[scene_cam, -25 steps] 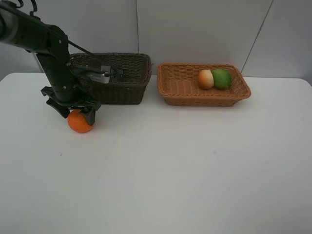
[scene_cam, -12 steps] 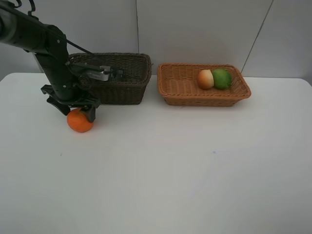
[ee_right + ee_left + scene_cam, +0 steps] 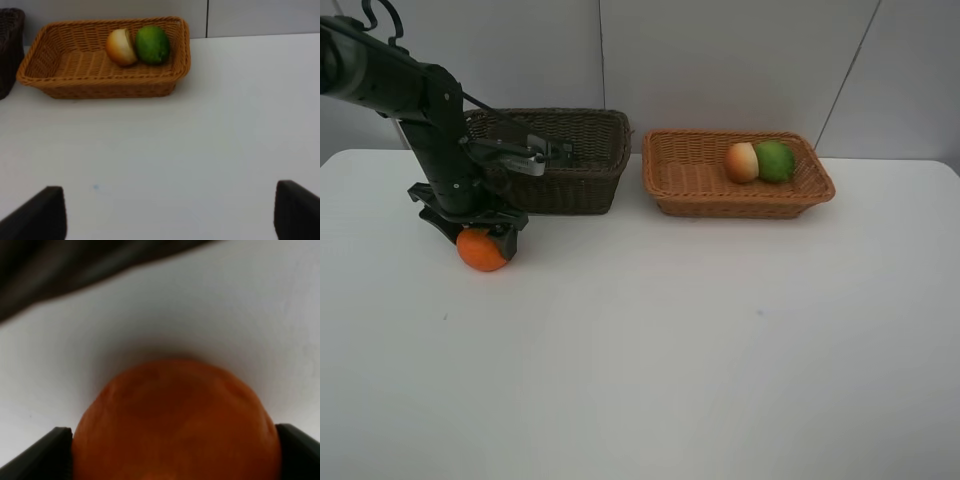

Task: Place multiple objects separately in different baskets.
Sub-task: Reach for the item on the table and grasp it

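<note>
The left gripper (image 3: pixel 480 235) is lowered over the mandarin (image 3: pixel 483 250), which sits on the white table (image 3: pixel 670 350) between the spread jaws; in the left wrist view the fruit (image 3: pixel 175 425) fills the gap, with a black fingertip (image 3: pixel 45 455) at each flank, and whether it is pressed cannot be told. Just behind this gripper, the front wall of the dark basket (image 3: pixel 570 175) is seen; bare table lies open in front of it and to its right. Further right, beyond the dark basket, the tan basket (image 3: pixel 680 180) is placed, with the peach (image 3: pixel 741 162) and green fruit (image 3: pixel 776 161) touching at its far end. The right gripper (image 3: pixel 165 215) is held wide open and empty above bare table, the tan basket (image 3: pixel 50 70) ahead of it.
</note>
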